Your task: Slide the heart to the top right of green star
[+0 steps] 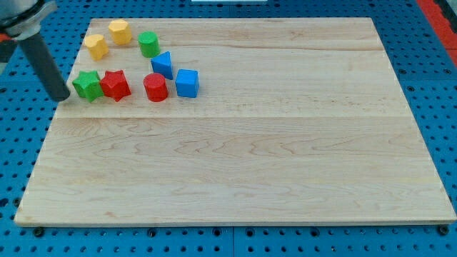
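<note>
Wooden board (235,164) bare nearest; my tip (63,98), jawless rod, just left of green star (88,85); yellow heart (96,46) indistinct.

Rod slanted — my tip (63,98) low at view's left.

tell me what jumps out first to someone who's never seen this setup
A tight cluster of coloured blocks crowds the top left corner of the pale wooden board: two yellow blocks at the view's top, a green cylinder, two blue blocks, and a red cylinder. At the view's left edge the dark rod slants down, my tip just left of the green star, which touches the red star.
</note>
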